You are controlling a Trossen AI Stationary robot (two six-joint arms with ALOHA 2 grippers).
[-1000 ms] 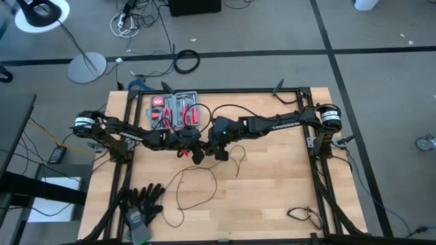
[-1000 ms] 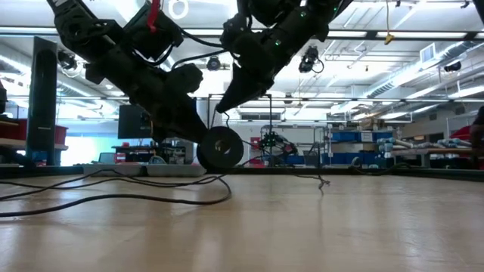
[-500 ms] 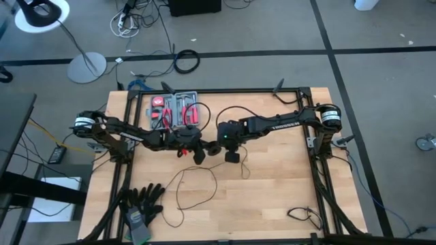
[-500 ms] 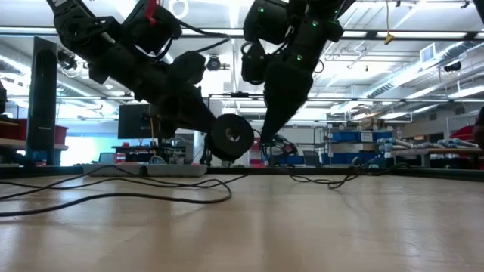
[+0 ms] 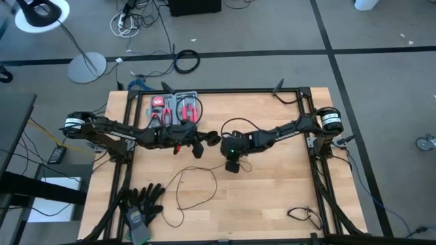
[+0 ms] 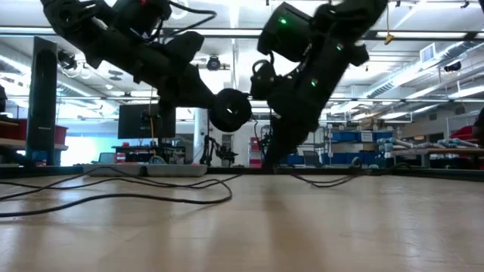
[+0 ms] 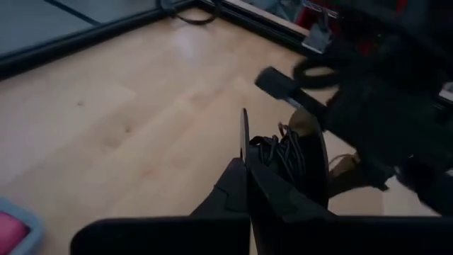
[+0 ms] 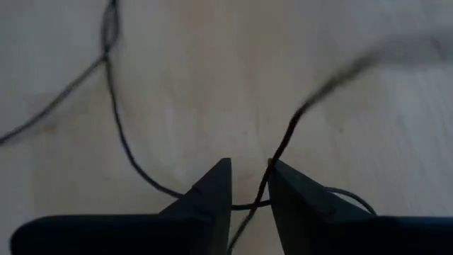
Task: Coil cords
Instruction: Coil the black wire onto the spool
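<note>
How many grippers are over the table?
2: left gripper shut on the puck-like disc above table center; right gripper beside it, low over the thin black wire.

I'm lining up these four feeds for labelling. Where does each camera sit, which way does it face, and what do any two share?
High: above the table, straight down; both arms, thin black wire, gloves.
Low: table height, level into the room; both arms enter from above, left gripper holding a round disc.
Left wrist: past its shut fingers clamping the coiled wire.
Right wrist: down past its parted fingers, wire between.
High and low share both arms and the wire.
</note>
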